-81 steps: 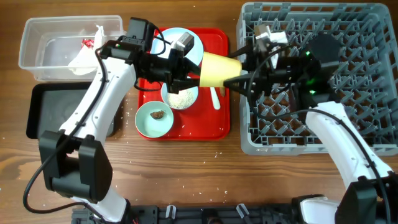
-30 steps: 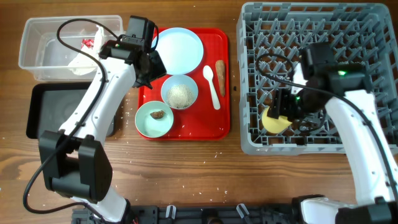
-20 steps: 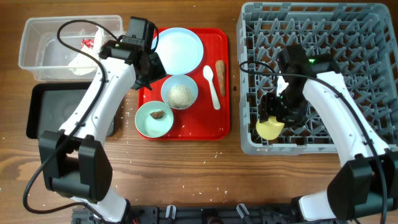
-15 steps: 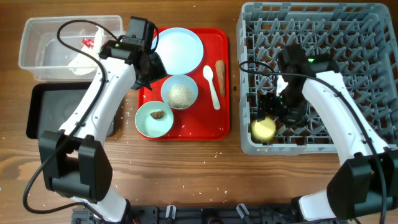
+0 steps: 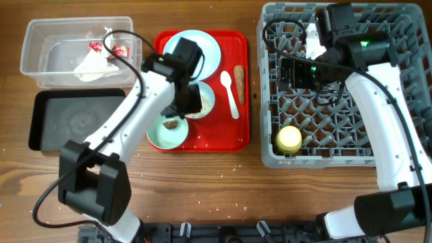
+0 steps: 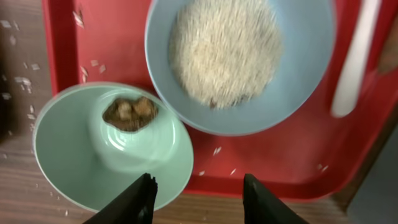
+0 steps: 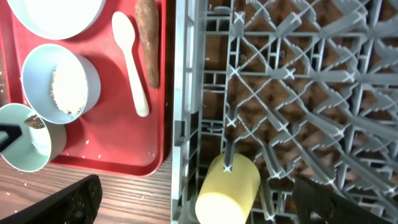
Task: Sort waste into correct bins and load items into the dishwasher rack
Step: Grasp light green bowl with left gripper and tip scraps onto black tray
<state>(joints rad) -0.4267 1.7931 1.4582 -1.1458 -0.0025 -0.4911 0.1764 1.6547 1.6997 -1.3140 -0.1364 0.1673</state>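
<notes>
My left gripper [image 5: 181, 111] [image 6: 202, 199] is open and empty above the red tray, over the rim of the mint-green bowl [image 5: 167, 130] [image 6: 93, 155]. That bowl holds the small brown lump [image 6: 129, 114]. The pale blue bowl [image 5: 202, 101] [image 6: 239, 56] beside it holds rice. The pale blue plate [image 5: 206, 47], white spoon [image 5: 231, 94] [image 7: 132, 68] and carrot-shaped stick [image 5: 239, 74] [image 7: 148, 40] lie on the tray. My right gripper [image 5: 291, 71] [image 7: 199, 208] is wide open, high above the grey rack [image 5: 391, 81]. The yellow cup [image 5: 289, 138] [image 7: 227, 186] lies in the rack's front left corner.
The clear tub [image 5: 47, 61] at the back left holds crumpled tissue [image 5: 91, 62] and wrapper scraps. The black tray [image 5: 74, 121] sits in front of it. The red tray [image 5: 229, 138] lies between the bins and the rack. Rice grains are scattered on the wood.
My right gripper let go of the yellow cup in the rack's front left corner and pulled back over the rack. My left gripper moved from the tray's back left to over the bowls.
</notes>
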